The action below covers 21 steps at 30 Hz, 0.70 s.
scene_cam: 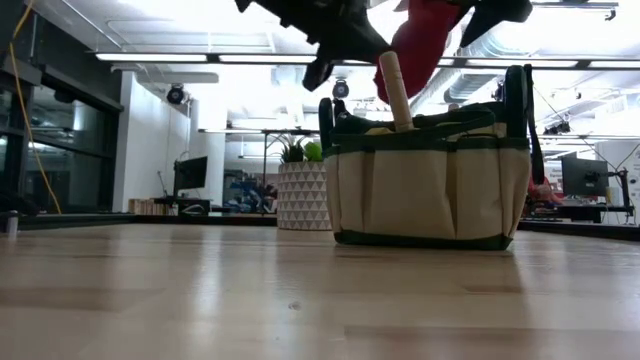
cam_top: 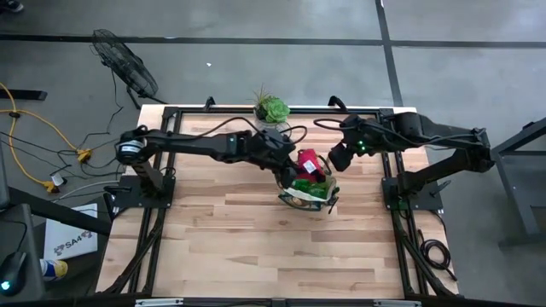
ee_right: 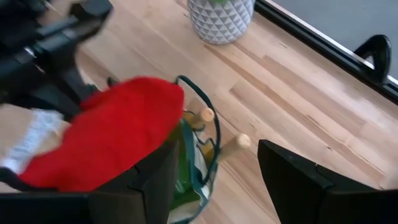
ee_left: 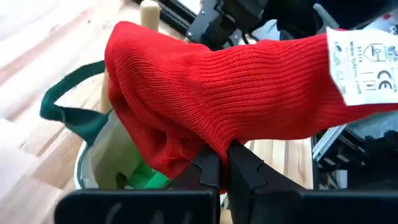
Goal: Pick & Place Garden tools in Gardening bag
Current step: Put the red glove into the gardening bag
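The red glove (cam_top: 309,161) hangs over the gardening bag (cam_top: 307,191), held by my left gripper (cam_top: 287,167), which is shut on it. In the low view the glove (scene_cam: 420,40) is above the bag's rim (scene_cam: 430,140). Wooden tool handles (ee_right: 205,115) and something green (ee_left: 149,177) stick up inside the bag. My right gripper (cam_top: 339,160) hovers open just right of the glove, above the bag's right side, with nothing between its fingers (ee_right: 298,180). My left gripper pinches the glove's red knit (ee_left: 205,146) between its two fingertips, on a bunched fold at the glove's underside. The fingers come from the table's left, slanting down. The glove is lifted clear over the bag, and its labelled cuff end (ee_left: 364,62) reaches away past the fingers.
A green succulent in a white patterned pot (cam_top: 271,111) stands at the table's far edge, just behind the bag. The near half of the wooden table (cam_top: 256,247) is bare. A black frame (cam_top: 171,111) borders the table.
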Motion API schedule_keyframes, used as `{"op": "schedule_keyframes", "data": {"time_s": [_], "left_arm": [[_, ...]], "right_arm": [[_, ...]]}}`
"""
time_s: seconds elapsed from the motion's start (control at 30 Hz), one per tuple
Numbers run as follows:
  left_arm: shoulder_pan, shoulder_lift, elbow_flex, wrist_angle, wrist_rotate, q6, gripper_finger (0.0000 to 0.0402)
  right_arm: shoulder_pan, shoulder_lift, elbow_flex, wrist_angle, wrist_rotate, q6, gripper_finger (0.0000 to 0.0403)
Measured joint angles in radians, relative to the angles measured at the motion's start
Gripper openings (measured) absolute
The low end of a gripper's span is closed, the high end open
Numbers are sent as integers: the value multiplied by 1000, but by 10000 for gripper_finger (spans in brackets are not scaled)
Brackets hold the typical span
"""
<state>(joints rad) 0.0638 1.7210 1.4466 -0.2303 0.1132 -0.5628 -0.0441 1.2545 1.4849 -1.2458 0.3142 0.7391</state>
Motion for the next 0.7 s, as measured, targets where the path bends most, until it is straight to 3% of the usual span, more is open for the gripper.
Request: {"op": "schedule_keyframes", "data": {"time_s": [0.37,0.7], "left_arm": [[-5,51,22,-15,-11,-4,0],[-6,102,22,28,32,-18,6]], "right_arm": [[26,0,0,174,-32,-40,212],[65,11,0,210,-28,-34,212]]}}
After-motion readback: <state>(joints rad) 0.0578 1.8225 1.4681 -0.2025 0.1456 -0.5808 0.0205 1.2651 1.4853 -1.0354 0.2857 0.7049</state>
